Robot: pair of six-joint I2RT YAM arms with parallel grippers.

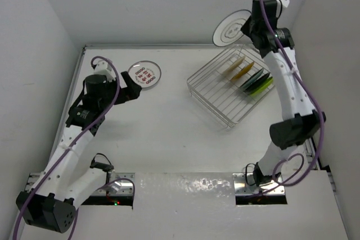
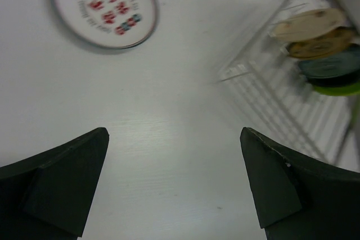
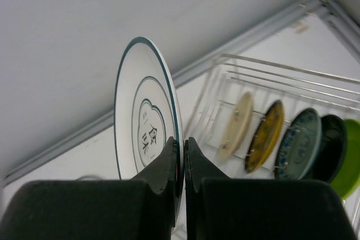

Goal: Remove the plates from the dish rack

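A white plate with a teal rim stands on edge, pinched at its right rim by the right tool, whose fingers are closed tight on it, by the far corner of the wire dish rack. In the rack a cream plate, a mustard plate, a teal-blue plate, a black plate and a lime green plate stand upright in a row. A white plate with red and blue marks lies flat on the desk well left of the rack, near the left tool, which hovers spread wide, holding nothing.
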